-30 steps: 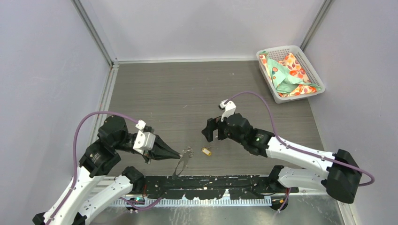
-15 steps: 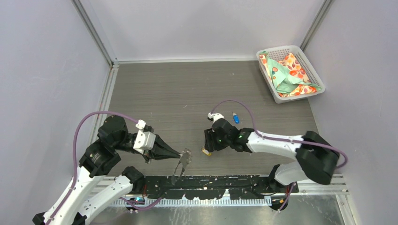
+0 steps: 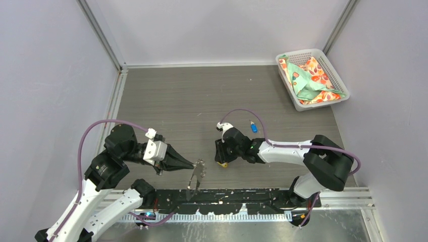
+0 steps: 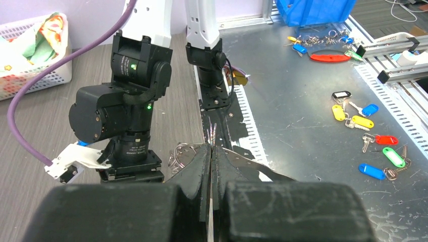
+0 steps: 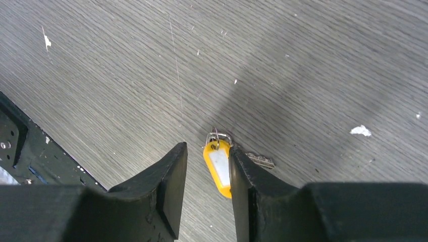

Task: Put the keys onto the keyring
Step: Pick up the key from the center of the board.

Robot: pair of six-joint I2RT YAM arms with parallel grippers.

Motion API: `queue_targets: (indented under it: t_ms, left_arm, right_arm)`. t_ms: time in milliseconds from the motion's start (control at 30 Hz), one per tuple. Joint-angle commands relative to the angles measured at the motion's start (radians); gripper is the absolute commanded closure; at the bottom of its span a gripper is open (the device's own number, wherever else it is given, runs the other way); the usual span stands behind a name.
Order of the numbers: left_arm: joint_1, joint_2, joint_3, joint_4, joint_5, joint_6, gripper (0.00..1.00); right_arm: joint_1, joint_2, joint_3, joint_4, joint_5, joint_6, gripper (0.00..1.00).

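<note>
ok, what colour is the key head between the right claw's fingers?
Yellow, with a white insert. The key head shows best in the right wrist view.

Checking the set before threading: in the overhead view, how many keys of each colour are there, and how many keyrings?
yellow key: 1
blue key: 1
keyring: 1
Total: 3
</note>
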Motion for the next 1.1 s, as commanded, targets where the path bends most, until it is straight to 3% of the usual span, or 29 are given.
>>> queue_targets:
  t_ms: [0, 267, 633, 767, 933, 1067]
  left_arm:
    - [0.003, -0.003, 0.038, 0.037, -0.004, -0.016, 1.00]
    - [0.003, -0.001, 0.042, 0.043, -0.006, -0.025, 1.00]
    - [0.002, -0.004, 0.038, 0.045, -0.009, -0.033, 1.00]
    - [0.004, -0.004, 0.038, 0.044, -0.007, -0.035, 1.00]
    - [0.003, -0.007, 0.040, 0.033, -0.018, -0.034, 1.00]
    - [0.003, -0.007, 0.038, 0.029, -0.024, -0.035, 1.00]
  right_arm:
    - [0.007, 0.029, 0.037, 0.069, 0.007, -0.014, 0.60]
    - [0.007, 0.056, 0.035, 0.069, 0.004, -0.023, 0.65]
    - [0.007, 0.052, 0.029, 0.082, -0.022, -0.032, 0.99]
    - [0.007, -0.011, -0.006, 0.124, -0.018, -0.064, 0.99]
    - [0.007, -0.195, -0.145, 0.328, -0.051, -0.159, 0.99]
    - [0.008, -0.340, -0.149, 0.238, -0.082, -0.232, 0.99]
